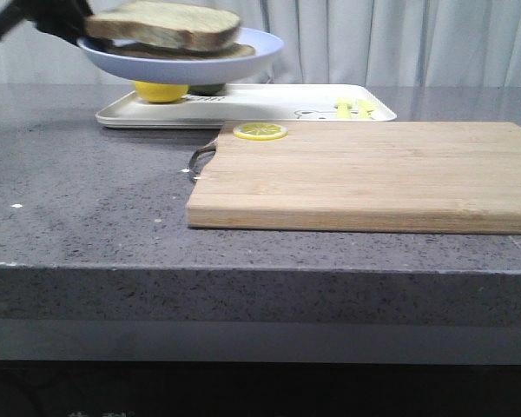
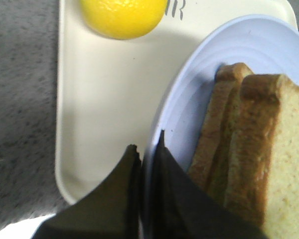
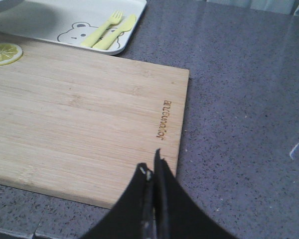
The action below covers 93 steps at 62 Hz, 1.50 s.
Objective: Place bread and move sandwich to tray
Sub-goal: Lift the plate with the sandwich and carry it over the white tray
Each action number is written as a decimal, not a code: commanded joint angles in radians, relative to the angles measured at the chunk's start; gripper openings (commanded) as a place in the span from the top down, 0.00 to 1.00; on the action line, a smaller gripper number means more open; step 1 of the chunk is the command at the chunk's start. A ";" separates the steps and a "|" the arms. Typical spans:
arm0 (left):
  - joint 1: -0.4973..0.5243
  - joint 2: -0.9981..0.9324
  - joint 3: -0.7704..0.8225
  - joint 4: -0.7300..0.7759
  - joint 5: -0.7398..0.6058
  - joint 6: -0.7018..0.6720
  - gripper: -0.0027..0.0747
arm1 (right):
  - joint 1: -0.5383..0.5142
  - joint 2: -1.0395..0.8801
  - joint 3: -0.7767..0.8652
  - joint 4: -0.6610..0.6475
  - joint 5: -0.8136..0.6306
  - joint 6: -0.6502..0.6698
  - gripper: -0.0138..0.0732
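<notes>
My left gripper (image 2: 148,144) is shut on the rim of the light-blue plate (image 2: 189,109) and holds it in the air over the left end of the white tray (image 2: 104,99). The sandwich (image 2: 249,164) lies on the plate, the thick bread (image 1: 169,24) on top of a thinner slice; no egg shows. In the front view the plate (image 1: 187,59) hangs at the top left above the tray (image 1: 269,106). My right gripper (image 3: 154,162) is shut and empty over the right edge of the wooden cutting board (image 3: 79,114).
A yellow lemon (image 1: 161,90) sits on the tray's left end, under the plate; it also shows in the left wrist view (image 2: 122,15). A lemon slice (image 1: 260,131) lies on the cutting board (image 1: 373,174). Yellow fork and knife (image 3: 109,30) lie at the tray's right end.
</notes>
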 commanded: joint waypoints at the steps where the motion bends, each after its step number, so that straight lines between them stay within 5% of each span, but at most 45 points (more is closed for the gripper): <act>1: -0.026 0.011 -0.171 -0.055 0.018 -0.081 0.99 | -0.005 0.003 -0.027 0.000 -0.071 -0.003 0.97; 18: -0.062 0.163 -0.410 -0.046 0.059 -0.114 0.99 | -0.005 0.003 -0.020 0.000 -0.074 -0.003 0.97; 54: -0.087 0.183 -0.410 -0.024 -0.216 0.026 0.99 | -0.005 0.003 -0.001 0.013 -0.090 -0.003 0.97; 93: -0.128 0.276 -0.408 -0.004 -0.308 0.241 0.99 | -0.005 0.003 -0.001 0.013 -0.103 -0.003 0.97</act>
